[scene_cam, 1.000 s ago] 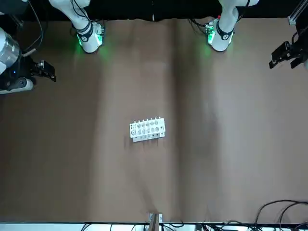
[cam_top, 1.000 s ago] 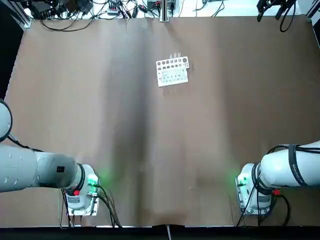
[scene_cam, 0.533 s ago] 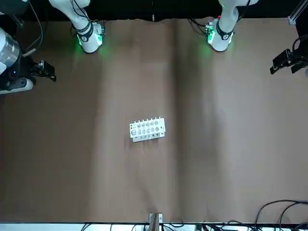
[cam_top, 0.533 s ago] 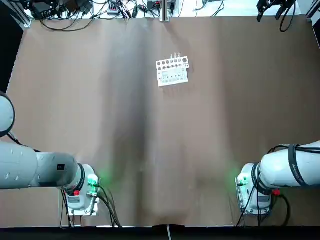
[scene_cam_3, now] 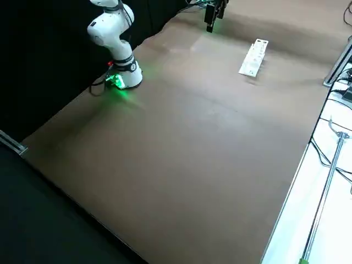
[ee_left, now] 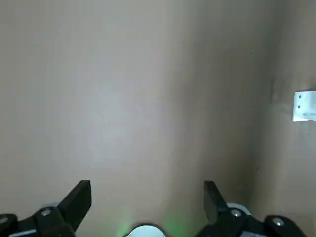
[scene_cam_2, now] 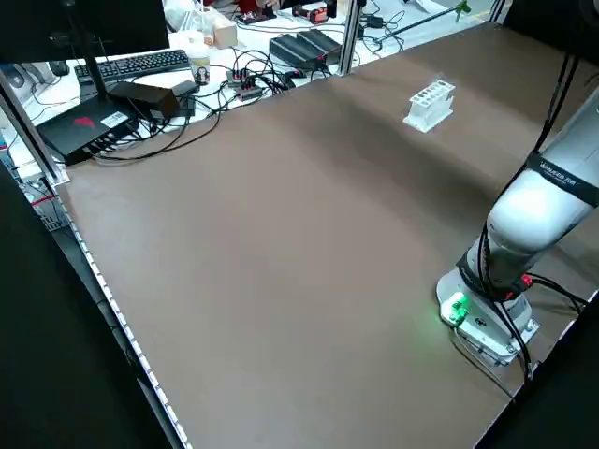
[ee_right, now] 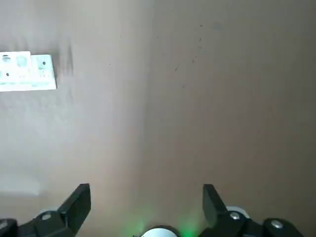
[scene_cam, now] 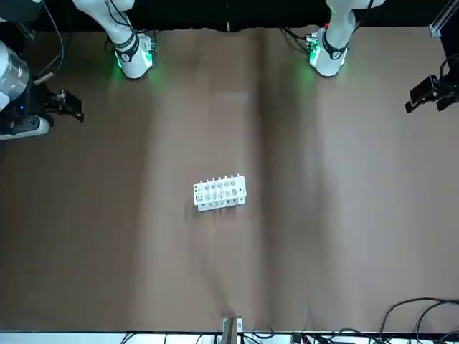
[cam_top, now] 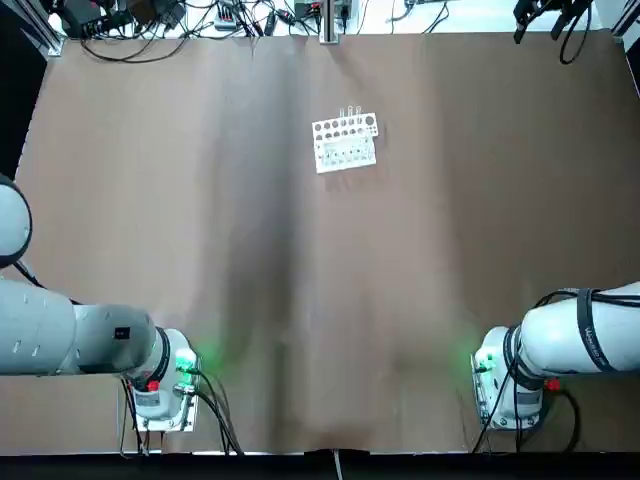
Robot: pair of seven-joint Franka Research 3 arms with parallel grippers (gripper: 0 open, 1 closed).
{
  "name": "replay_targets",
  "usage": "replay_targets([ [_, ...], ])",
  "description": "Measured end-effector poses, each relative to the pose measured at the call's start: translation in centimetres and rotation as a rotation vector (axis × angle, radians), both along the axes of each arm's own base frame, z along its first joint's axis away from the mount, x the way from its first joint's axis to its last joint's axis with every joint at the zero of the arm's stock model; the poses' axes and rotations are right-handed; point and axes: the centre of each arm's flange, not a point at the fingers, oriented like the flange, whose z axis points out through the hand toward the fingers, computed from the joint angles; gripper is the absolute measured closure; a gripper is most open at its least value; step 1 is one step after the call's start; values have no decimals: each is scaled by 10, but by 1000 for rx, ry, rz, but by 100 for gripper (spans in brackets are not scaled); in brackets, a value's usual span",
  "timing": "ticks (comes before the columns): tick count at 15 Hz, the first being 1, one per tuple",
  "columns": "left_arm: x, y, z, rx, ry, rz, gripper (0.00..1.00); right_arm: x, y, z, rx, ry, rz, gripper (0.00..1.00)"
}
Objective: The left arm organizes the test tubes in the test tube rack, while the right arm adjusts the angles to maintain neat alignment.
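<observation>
The white test tube rack [cam_top: 345, 143] stands alone on the far middle of the brown table. A few thin clear test tubes [cam_top: 349, 113] stand upright in its far row. The left gripper [scene_cam: 429, 94] hangs high off the table's left side, far from the rack. In its wrist view the left gripper [ee_left: 145, 190] is open and empty, with one end of the rack [ee_left: 305, 105] showing at the picture's edge. The right gripper [scene_cam: 67, 107] hovers at the table's right side. It is open and empty too [ee_right: 145, 190], with the rack [ee_right: 27, 72] far off.
Both green-lit bases [cam_top: 165, 375] [cam_top: 500, 375] sit at the near edge. Cables, a keyboard [scene_cam_2: 154, 63] and black boxes [scene_cam_2: 304, 47] crowd the bench beyond the far edge. A metal post [cam_top: 328, 20] stands at the far edge's middle.
The left gripper has drifted outward, toward the table's left side and slightly away from the base. The rack, the tubes and the right arm have not moved.
</observation>
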Motion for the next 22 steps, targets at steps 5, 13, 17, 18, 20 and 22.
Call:
replay_targets([
  [5, 0, 5, 0, 1, 0, 10, 0, 0, 0, 0, 0, 0, 0, 0],
  [13, 0, 0, 0, 8, 0, 6, 0, -1, 3, 1, 0, -2, 6, 0],
  [17, 0, 1, 0, 8, 0, 8, 0, -1, 2, 2, 0, -2, 3, 0],
  [18, 0, 2, 0, 8, 0, 10, 0, -2, 2, 1, 0, 1, 4, 0],
  [20, 0, 4, 0, 8, 0, 13, 0, -2, 2, 1, -1, 9, 4, 0],
  [22, 0, 4, 0, 8, -1, 13, 0, -3, 3, 1, -1, 10, 7, 0],
])
